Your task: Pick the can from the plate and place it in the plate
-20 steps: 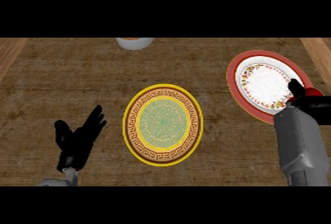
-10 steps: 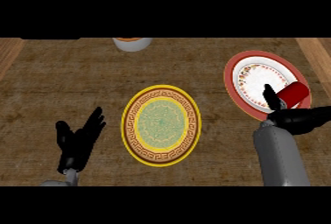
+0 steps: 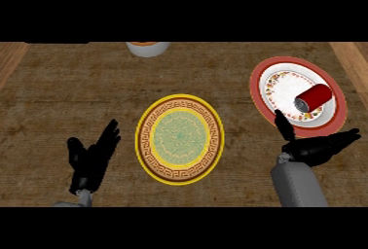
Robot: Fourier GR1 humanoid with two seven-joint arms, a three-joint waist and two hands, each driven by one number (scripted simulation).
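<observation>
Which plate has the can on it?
The red-rimmed plate at the right: the red can lies on its side there. The middle yellow-rimmed plate has none.

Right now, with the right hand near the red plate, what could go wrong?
1. The can lies on its side on the red-rimmed plate; a nudge from a finger could roll it off the rim.
2. The right hand is open at the plate's near edge, one fingertip over the rim; closing there may catch the plate, not the can.
3. The yellow plate sits apart to the left; a can gripped sideways might slip on the way.
</observation>
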